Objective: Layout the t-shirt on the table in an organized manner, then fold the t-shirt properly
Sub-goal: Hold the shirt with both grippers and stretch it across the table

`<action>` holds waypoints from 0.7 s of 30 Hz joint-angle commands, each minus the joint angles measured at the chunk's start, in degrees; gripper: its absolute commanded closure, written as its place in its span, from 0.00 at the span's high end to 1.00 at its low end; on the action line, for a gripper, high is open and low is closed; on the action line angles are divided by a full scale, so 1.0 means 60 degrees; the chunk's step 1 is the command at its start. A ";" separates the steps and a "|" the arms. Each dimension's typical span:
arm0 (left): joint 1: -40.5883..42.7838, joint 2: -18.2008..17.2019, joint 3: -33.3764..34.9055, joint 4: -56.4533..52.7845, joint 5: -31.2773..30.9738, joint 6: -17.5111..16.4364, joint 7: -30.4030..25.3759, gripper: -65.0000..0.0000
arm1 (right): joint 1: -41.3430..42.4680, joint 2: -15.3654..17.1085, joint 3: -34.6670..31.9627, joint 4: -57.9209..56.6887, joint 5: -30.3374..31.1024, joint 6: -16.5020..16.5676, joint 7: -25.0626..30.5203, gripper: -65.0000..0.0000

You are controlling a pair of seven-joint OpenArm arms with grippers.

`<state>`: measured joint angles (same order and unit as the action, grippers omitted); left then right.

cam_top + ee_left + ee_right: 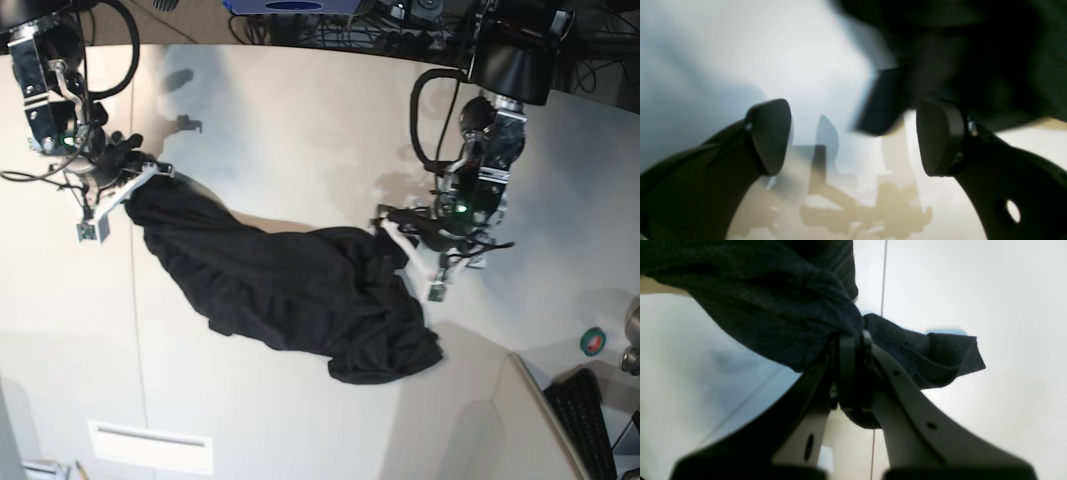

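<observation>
The black t-shirt (290, 290) lies crumpled and stretched diagonally across the off-white table (290, 130). At its upper left end my right gripper (150, 178) holds it. In the right wrist view that gripper (853, 340) is shut on a bunched fold of the t-shirt (773, 306), lifted off the table (973, 290). My left gripper (393, 228) hovers at the shirt's right end. The left wrist view shows the left gripper (855, 140) open, its pads (770, 136) wide apart and nothing between them. Blurred t-shirt cloth (973, 50) hangs just beyond them over the table (740, 50).
A thin seam line (883, 273) runs across the tabletop. A green tape roll (592, 342) and a keyboard (590, 420) sit at the lower right. Cables (330, 15) lie past the curved far edge. A white label (150, 445) is near the front left.
</observation>
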<state>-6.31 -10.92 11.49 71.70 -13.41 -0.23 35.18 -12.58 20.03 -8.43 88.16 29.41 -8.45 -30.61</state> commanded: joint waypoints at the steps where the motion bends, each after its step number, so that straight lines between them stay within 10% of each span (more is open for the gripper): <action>1: -0.0304 -0.0078 0.0071 -0.0089 0.0000 0.0090 -0.0171 0.86 | 0.0052 0.0127 0.0049 0.0186 -0.0015 0.0009 0.0171 0.00; 5: -0.0583 0.0069 0.0379 -0.0837 0.0000 0.0090 -0.0127 0.73 | -0.0050 0.0127 0.0049 0.0186 -0.0015 0.0009 0.0171 0.00; 11: -0.0187 0.0039 0.0335 -0.0866 0.0000 0.0090 0.0049 0.00 | -0.0226 0.0127 0.0049 0.0156 -0.0015 0.0009 0.0171 0.00; 21: 0.0721 -0.0708 -0.0295 0.2870 -0.0014 0.0090 0.2247 0.00 | -0.0460 0.0229 0.0108 0.0625 -0.0015 0.0009 0.0171 0.00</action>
<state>-0.21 -14.74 10.09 87.61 -13.58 0.08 50.26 -16.38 20.40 -8.36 90.74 29.50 -8.40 -31.16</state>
